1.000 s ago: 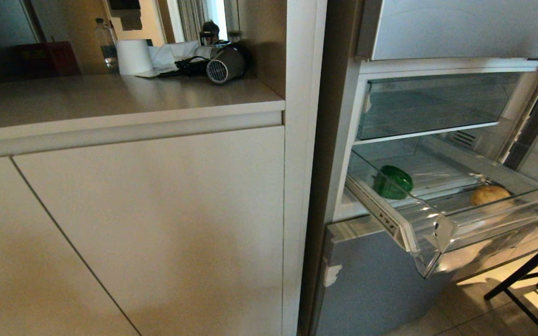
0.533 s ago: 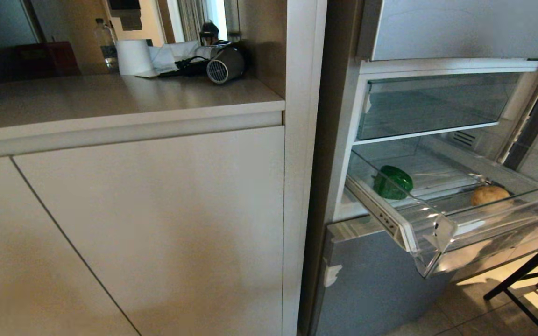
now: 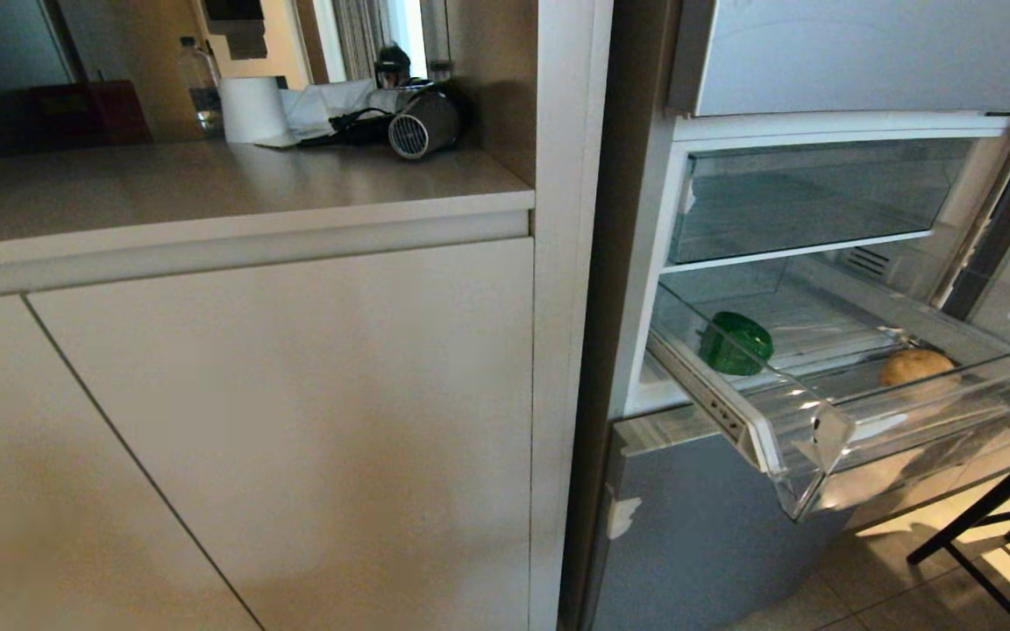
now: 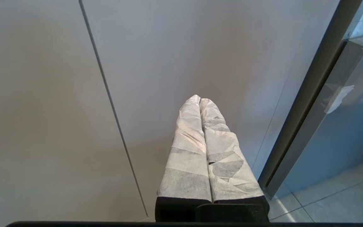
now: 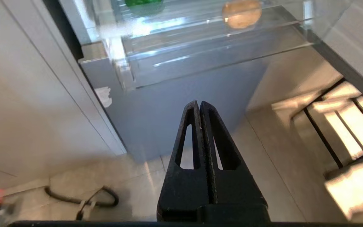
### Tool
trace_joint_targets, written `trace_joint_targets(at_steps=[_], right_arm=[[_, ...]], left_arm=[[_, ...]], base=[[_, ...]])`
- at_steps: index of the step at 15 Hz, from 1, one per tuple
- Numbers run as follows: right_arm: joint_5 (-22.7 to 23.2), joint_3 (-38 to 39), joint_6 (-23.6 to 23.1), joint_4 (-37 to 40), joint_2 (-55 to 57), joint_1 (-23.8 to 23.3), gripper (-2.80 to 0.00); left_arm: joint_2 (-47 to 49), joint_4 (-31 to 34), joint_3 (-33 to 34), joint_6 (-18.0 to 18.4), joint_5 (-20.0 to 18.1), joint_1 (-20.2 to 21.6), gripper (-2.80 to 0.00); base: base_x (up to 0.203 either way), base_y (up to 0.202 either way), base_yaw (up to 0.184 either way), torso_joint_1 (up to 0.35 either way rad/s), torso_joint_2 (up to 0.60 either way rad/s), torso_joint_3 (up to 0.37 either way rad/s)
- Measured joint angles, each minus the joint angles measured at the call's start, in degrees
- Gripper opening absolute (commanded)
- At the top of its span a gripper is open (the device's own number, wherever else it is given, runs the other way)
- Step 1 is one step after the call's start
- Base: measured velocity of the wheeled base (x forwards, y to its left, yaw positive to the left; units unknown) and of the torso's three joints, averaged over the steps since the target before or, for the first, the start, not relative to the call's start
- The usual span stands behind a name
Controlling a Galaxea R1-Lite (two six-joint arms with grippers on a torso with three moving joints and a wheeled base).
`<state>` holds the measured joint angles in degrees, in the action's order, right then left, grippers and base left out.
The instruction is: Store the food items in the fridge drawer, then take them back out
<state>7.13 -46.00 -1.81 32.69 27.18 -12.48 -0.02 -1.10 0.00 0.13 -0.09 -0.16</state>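
Observation:
The clear fridge drawer [image 3: 799,434] stands pulled out of the silver-grey fridge. A dark-green bell pepper [image 3: 736,343] lies at its left end and a tan potato [image 3: 914,366] at its right end. From below, the right wrist view shows the drawer [image 5: 206,47], the potato [image 5: 241,13] and a sliver of the pepper [image 5: 142,2]. My right gripper [image 5: 199,103] is shut and empty, low in front of the fridge, beneath the drawer. My left gripper [image 4: 199,98], wrapped in white, is shut and empty before the cabinet door. Neither arm shows in the head view.
A beige counter [image 3: 207,193] left of the fridge carries a paper roll [image 3: 251,108], a hair dryer [image 3: 422,125], a water bottle [image 3: 200,81] and a red box [image 3: 84,109]. A glass shelf [image 3: 807,247] sits above the drawer. A black metal rack [image 3: 992,517] stands lower right. A cable [image 5: 83,197] lies on the tiled floor.
The head view has barely shifted. The drawer, pepper and potato lie as before. No arm appears in any of the head frames.

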Motion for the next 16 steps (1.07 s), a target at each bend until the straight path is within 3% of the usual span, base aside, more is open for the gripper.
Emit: trace_joint_targets(at_steps=[3, 6, 7, 11, 16], right_arm=[[-7.36, 19.89, 1.09, -20.64, -7.04, 5.18, -2.8], [-8.65, 39.0, -4.71, -40.34, -10.54, 8.73, -2.8], [-8.83, 42.48, -6.19, -42.46, -12.23, 10.05, -2.8], [-5.95, 45.64, -4.68, -33.98, -22.65, 12.49, -2.8], [-6.39, 45.95, -0.41, -32.48, -26.86, 13.0, -2.8]], left_arm=[[0.0, -0.02, 0.0, 0.02, 0.01, -0.02, -2.8], [0.0, -0.02, 0.0, 0.02, 0.0, -0.06, -2.8], [0.0, 0.0, 0.0, 0.02, 0.0, -0.06, -2.8], [0.0, 0.0, 0.0, -0.04, 0.0, -0.05, -2.8], [0.0, 0.0, 0.0, -0.04, 0.0, -0.02, -2.8]], base=[[0.0, 0.0, 0.0, 0.0, 0.0, 0.0], [0.0, 0.0, 0.0, 0.0, 0.0, 0.0], [0.0, 0.0, 0.0, 0.0, 0.0, 0.0], [0.0, 0.0, 0.0, 0.0, 0.0, 0.0], [0.0, 0.0, 0.0, 0.0, 0.0, 0.0]])
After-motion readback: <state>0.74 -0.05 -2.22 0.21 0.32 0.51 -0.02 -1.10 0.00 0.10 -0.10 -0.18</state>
